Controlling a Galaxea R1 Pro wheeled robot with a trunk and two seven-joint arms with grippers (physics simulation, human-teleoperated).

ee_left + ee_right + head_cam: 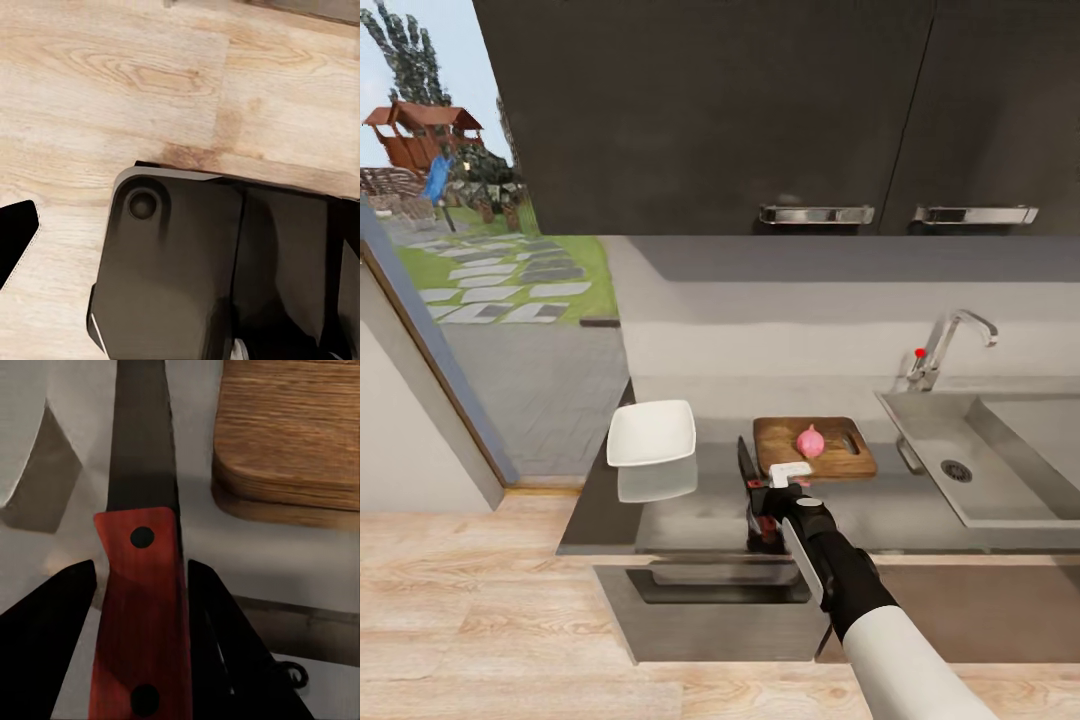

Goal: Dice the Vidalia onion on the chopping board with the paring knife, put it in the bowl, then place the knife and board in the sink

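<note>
Knife (139, 585) lies on the bench (690, 510) with its red handle between the two fingers of my right tool (763, 497); I cannot tell whether they press it or only straddle it. Its dark blade points away from the tool. Just beyond, to the right, sits the wooden board (815, 447) carrying the pink onion (810, 441). Beyond and left rests the white bowl (651, 433). Far right lies the sink (1000, 455).

Right claw (764, 497) at paring knife (746, 462) beside chopping board (815, 447)
</note>
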